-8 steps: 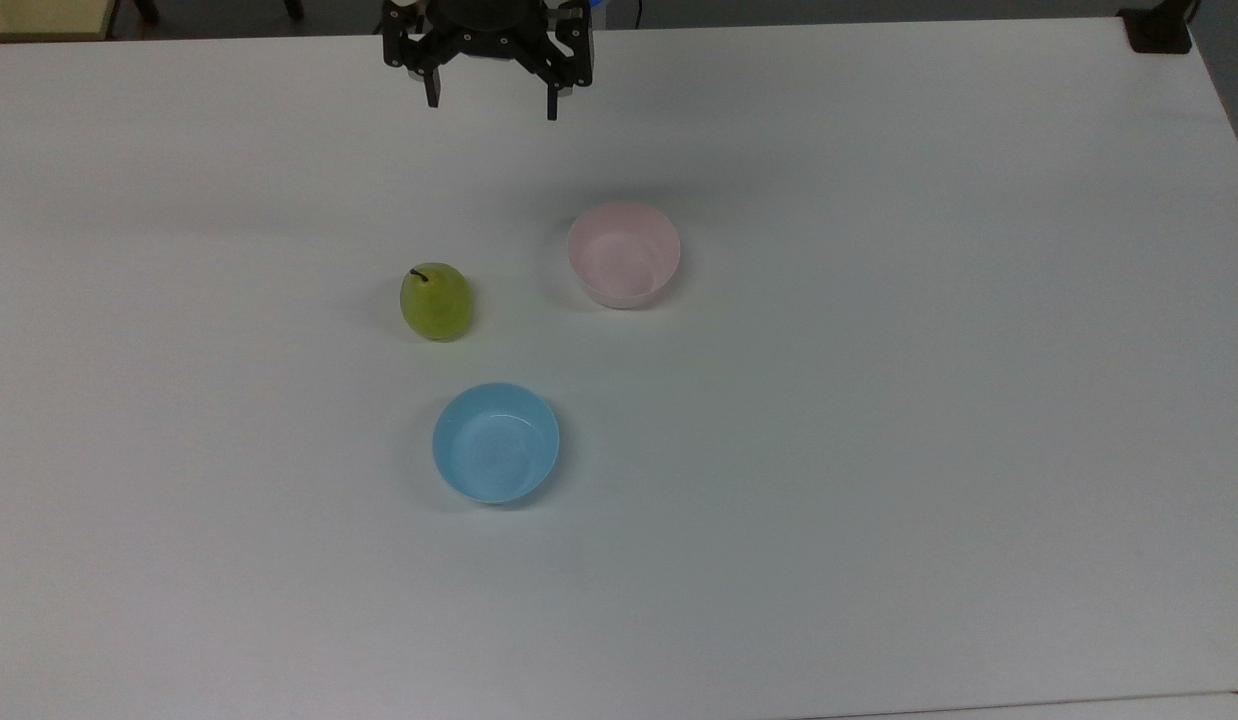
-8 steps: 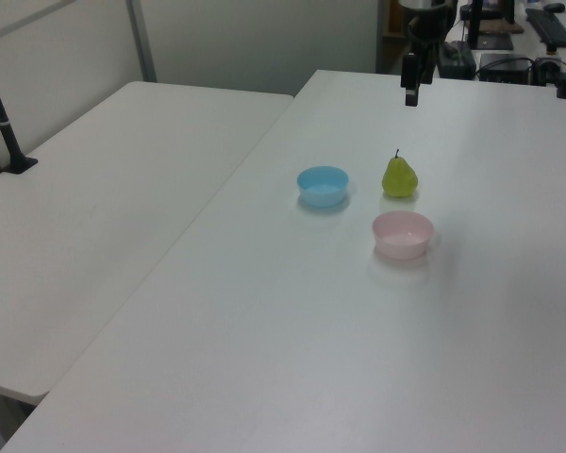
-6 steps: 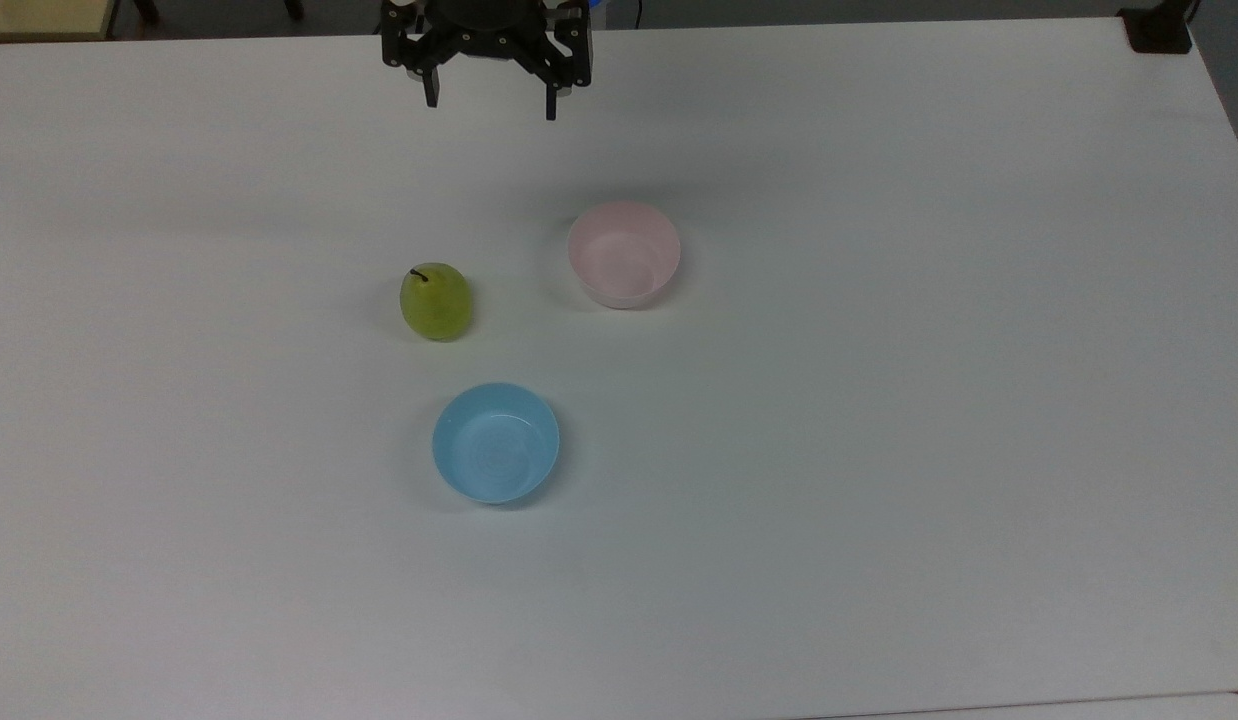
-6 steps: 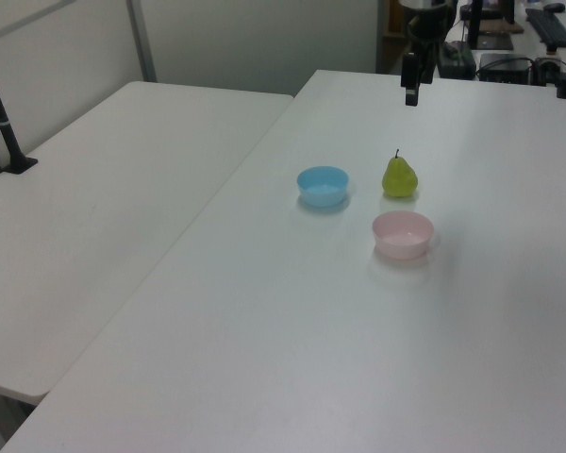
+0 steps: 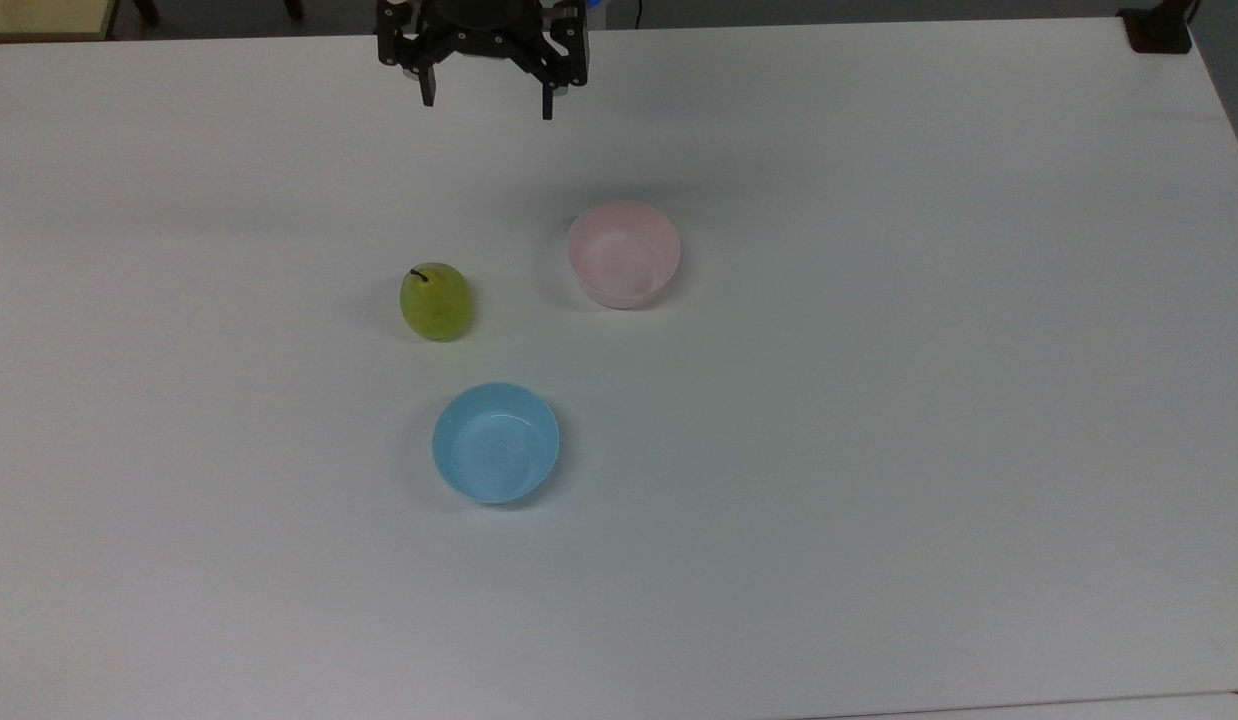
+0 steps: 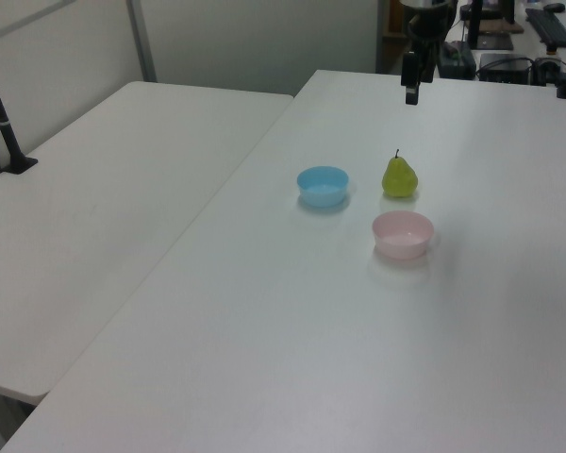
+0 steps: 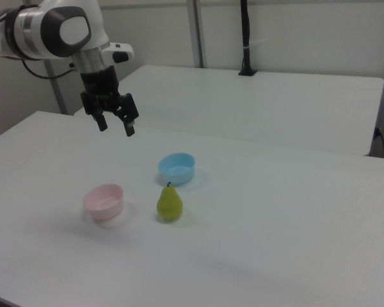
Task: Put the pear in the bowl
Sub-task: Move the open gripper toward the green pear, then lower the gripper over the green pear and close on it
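Note:
The yellow-green pear (image 5: pixel 436 301) (image 6: pixel 399 176) (image 7: pixel 169 203) stands upright on the white table with its dark stem up. The pale pink bowl (image 5: pixel 624 254) (image 6: pixel 403 233) (image 7: pixel 104 200) sits empty a short way to the top view's right of the pear. My gripper (image 5: pixel 487 108) (image 6: pixel 410 95) (image 7: pixel 116 128) hangs open high above the table near the top view's upper edge, well apart from both, with nothing between its fingers.
A light blue bowl (image 5: pixel 495 442) (image 6: pixel 322 185) (image 7: pixel 177 167) sits empty below the pear in the top view. A second white table (image 6: pixel 104 179) adjoins on the left view's left, with a black post (image 6: pixel 0 113) on it.
The gripper has hardly moved. The pear and both bowls have not moved.

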